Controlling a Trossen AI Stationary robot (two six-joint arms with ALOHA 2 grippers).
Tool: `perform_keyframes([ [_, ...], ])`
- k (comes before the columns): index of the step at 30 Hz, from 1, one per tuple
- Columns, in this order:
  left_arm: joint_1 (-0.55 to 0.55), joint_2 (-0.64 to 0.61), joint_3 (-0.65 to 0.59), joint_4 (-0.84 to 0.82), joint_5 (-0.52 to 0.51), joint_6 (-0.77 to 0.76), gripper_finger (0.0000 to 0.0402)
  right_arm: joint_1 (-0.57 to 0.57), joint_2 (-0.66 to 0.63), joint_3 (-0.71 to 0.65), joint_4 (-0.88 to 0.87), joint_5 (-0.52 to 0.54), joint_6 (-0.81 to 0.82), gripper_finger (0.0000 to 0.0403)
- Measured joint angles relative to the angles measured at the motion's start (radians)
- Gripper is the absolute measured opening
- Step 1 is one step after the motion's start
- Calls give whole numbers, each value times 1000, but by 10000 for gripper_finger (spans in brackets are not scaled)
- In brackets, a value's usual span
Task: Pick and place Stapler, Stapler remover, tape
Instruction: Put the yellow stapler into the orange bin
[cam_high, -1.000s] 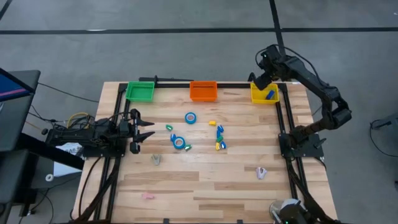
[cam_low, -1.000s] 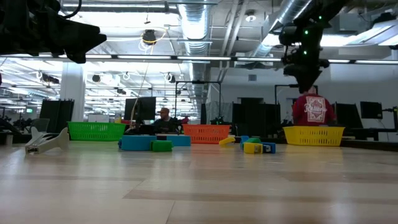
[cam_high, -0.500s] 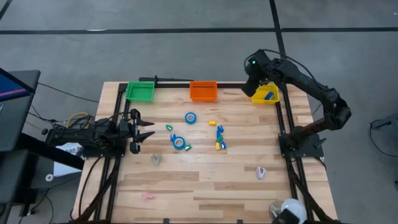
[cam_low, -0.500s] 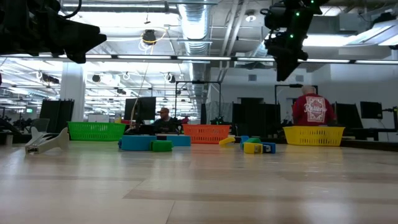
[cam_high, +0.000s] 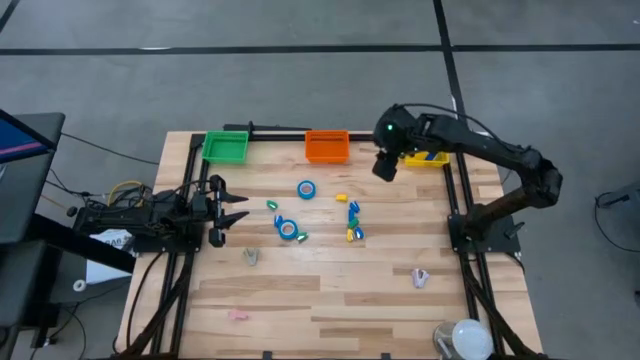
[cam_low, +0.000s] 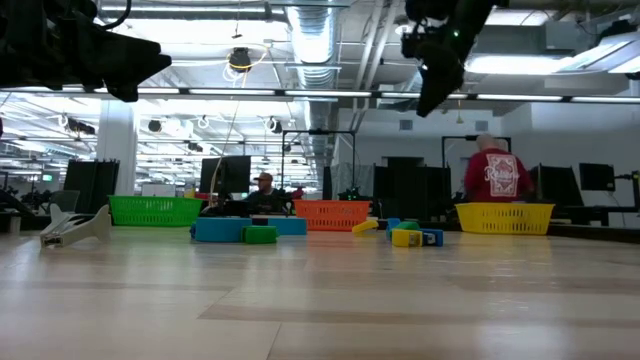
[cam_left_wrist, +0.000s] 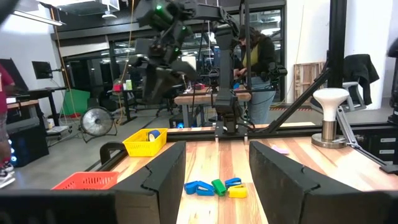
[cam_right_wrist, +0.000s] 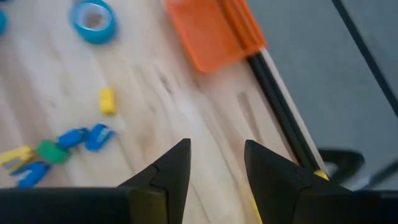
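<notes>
Right end effector (cam_high: 386, 165) parted and empty above table between orange bin (cam_high: 327, 146) and yellow bin (cam_high: 428, 156), partly hiding the latter.

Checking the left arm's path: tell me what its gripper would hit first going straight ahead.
Probably the right arm's base across the table, straight ahead between the open left gripper fingers; how far is unclear.

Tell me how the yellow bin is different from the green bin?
The yellow bin sits at the table's far right corner; the green bin sits at the far left corner. The yellow bin holds something blue; the green bin looks empty. The right gripper hovers near the yellow bin, not the green one. Both are small rectangular baskets.
</notes>
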Motion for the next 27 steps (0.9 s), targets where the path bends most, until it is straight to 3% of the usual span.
perform_keyframes([
  [9, 0, 0, 0, 0, 0, 0, 168, 168, 36, 0, 234, -2, 48, 152],
  [16, 0, 0, 0, 0, 0, 0, 168, 237, 115, 0, 459, -31, 60, 161],
  [27, 0, 0, 0, 0, 0, 0, 168, 248, 233, 10, 519, -101, 60, 176],
])
